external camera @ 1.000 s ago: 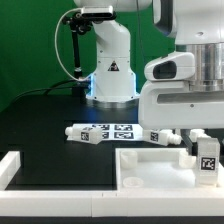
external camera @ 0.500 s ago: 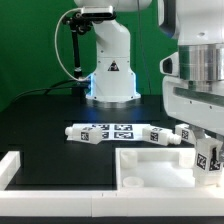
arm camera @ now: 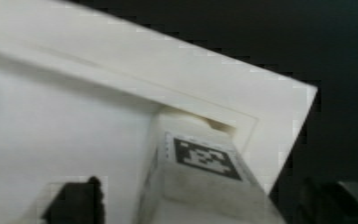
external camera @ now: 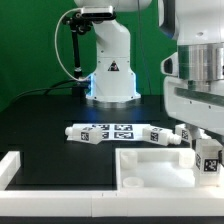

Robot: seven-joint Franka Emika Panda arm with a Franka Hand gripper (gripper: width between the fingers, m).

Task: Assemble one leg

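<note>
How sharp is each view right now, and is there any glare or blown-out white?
Exterior view: fairly sharp; the tags on the lying legs are readable, with a bluish glow at the arm's base. Wrist view: soft and blurry; the leg between the gripper fingers shows a smeared tag, and the white panel is nearly featureless.

Leg (external camera: 209, 157): short chunky white peg, black-and-white square tag on its visible face. Upright, at the exterior view's right edge, over the white panel's far right part; contact with panel cannot be told. Wrist view: same leg (arm camera: 197, 175) stands between the two dark jaws, tag facing camera. Three more legs (external camera: 122, 133), alike, lie on the black table, the left one well apart from the other two.
</note>
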